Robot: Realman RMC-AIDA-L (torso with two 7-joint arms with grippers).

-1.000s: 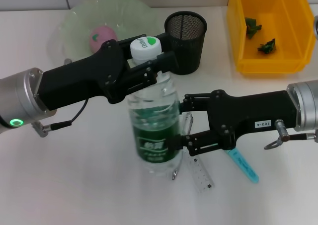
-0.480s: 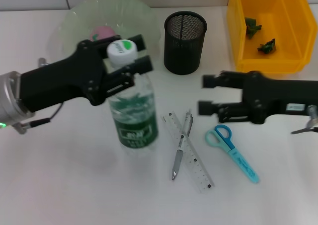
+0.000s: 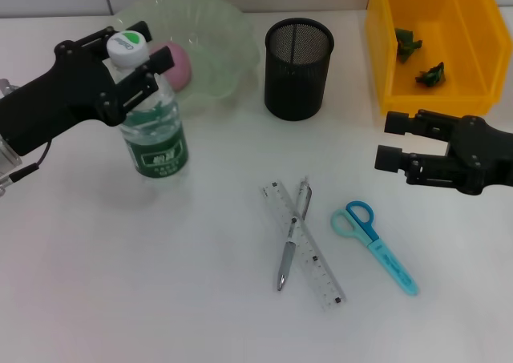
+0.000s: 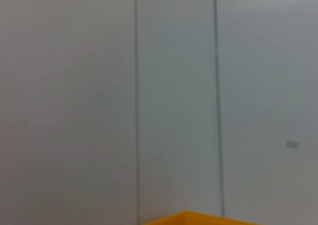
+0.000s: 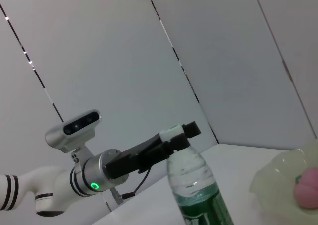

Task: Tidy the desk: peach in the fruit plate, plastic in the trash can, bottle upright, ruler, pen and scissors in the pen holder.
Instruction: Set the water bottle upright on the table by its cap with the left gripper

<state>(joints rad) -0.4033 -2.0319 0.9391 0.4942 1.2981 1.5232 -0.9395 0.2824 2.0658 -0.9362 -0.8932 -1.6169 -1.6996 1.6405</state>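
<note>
Since the earlier frames the left gripper (image 3: 138,58) has been carrying the bottle (image 3: 154,131) away from the middle of the desk toward the robot's left, while the right gripper (image 3: 394,141) has let go of it and pulled back to the right, in front of the yellow trash can (image 3: 385,50).

The bottle is now being carried upright over the desk, so the upright step is looking almost finished. The left gripper's fingers are clamping its neck just under the white cap (image 3: 128,46). The next move is likely calling for setting it down, opening those fingers and backing off without tipping the bottle.

The fruit plate (image 3: 232,34) is sitting just behind the left gripper, with the peach (image 3: 178,65) already lying in it, so there is little room for backing away on that side. The right gripper is hanging free with its fingers parted and nothing between them.

Well to the right of the bottle, the pen holder (image 3: 298,58) is standing with nothing seen inside. Between the two grippers, nearer the robot, the ruler (image 3: 309,255) and pen (image 3: 292,235) are lying crossed, touching. The scissors (image 3: 374,244) are lying just below the right gripper, probably its next pick.
</note>
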